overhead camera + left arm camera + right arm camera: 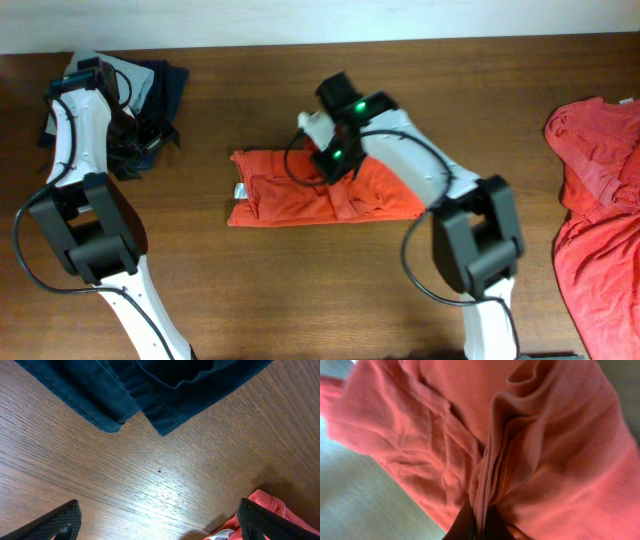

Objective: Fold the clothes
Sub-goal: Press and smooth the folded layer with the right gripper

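Note:
One of the clothes, an orange-red T-shirt (290, 195), lies partly folded in the middle of the table, its white neck label (240, 192) at the left end. My right gripper (335, 160) is over its upper edge. In the right wrist view it (480, 527) is shut on a bunched ridge of the shirt's fabric (520, 460). My left gripper (158, 135) hovers at the far left with its fingers (60, 522) wide open over bare wood. The shirt's corner (272, 507) and the label (222, 535) show by its right finger. A second orange-red shirt (600, 200) lies crumpled at the right edge.
A dark navy garment (170, 85) lies at the back left under the left arm, its hem (150, 405) filling the top of the left wrist view. A pale grey garment (80, 62) peeks out behind it. Bare wooden table (300, 290) spans the front.

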